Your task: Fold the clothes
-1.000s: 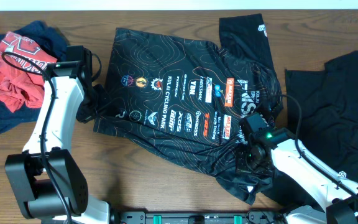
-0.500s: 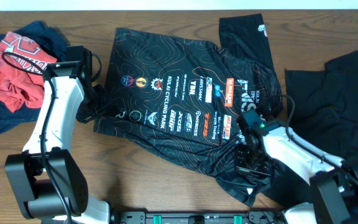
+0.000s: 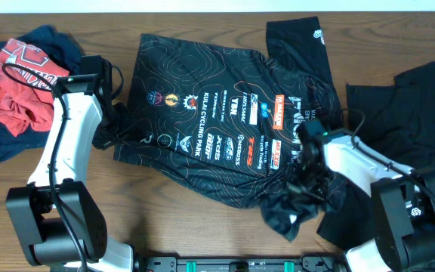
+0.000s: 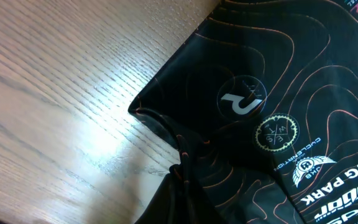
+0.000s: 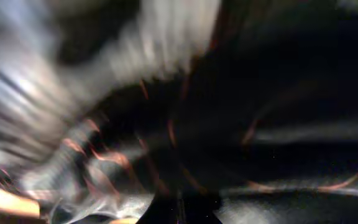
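jersey (image 3: 202, 83): likely light, limp, slick; bunches easily
left gripper (image 3: 114, 119): clamped on jersey edge, cloth puckered at its tips
right gripper (image 3: 308, 175): pinching bunched corner beneath it
hold: hems, 2 corners

Jersey (image 3: 202, 75) — white chest print "KULAI CYCLING PARK", "YBN" beside it; left wrist view repeats "PARK".

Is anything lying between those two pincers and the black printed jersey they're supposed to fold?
Nothing visible does. The left pincer is shut on the jersey at its left edge, where the fabric gathers into folds; the right pincer is shut on its bunched lower right corner.
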You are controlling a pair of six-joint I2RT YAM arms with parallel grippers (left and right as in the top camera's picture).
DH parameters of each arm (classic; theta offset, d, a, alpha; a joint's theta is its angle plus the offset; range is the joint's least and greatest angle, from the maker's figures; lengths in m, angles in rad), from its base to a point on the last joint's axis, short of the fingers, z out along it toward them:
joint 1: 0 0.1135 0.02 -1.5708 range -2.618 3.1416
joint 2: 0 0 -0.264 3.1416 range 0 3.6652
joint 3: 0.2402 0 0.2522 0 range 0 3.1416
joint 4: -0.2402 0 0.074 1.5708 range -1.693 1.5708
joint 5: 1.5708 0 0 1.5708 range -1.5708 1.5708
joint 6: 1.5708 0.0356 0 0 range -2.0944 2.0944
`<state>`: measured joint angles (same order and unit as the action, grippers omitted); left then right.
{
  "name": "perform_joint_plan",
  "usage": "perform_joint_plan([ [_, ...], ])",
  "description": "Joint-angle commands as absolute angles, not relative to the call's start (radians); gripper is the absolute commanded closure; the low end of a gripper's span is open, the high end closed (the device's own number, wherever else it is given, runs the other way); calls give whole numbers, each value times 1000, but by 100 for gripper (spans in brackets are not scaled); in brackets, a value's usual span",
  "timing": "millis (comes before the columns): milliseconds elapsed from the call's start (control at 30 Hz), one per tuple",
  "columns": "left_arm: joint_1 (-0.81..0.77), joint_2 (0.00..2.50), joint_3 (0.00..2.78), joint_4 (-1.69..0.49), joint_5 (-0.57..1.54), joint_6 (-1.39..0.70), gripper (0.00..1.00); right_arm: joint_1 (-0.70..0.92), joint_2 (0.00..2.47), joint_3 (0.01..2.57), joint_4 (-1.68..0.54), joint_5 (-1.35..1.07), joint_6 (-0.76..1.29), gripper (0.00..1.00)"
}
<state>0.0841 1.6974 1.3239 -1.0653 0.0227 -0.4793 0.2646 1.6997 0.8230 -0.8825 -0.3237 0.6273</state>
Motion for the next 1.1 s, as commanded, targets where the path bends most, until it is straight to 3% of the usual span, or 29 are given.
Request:
perform_joint_plan([
  [0, 89, 1687, 1323, -1068, 16, -496, 94, 203, 1740, 860, -842, -41, 589, 99],
  [200, 89, 1687, 1323, -1068, 16, -496, 94, 154, 1740, 941, -817, -26, 462, 99],
  [533, 89, 1687, 1323, -1068, 16, -496, 94, 210, 1739, 1072, -884, -118, 225, 99],
  [600, 89, 1687, 1323, -1068, 16, -496, 94, 217, 1739, 1102, -913, -125, 201, 84],
  [633, 89, 1687, 1323, -1067, 16, -496, 94, 219, 1739, 1123, -937, -129, 189, 82],
  [733, 89, 1687, 1323, -1067, 16, -496, 94, 229, 1739, 1190, -1028, -163, 155, 84],
  [867, 89, 1687, 1323, -1067, 16, -496, 94, 272, 1735, 1237, -1146, -204, 150, 67],
  [1067, 89, 1687, 1323, -1056, 16, -496, 94, 389, 1652, 1236, -1201, -217, 135, 58],
])
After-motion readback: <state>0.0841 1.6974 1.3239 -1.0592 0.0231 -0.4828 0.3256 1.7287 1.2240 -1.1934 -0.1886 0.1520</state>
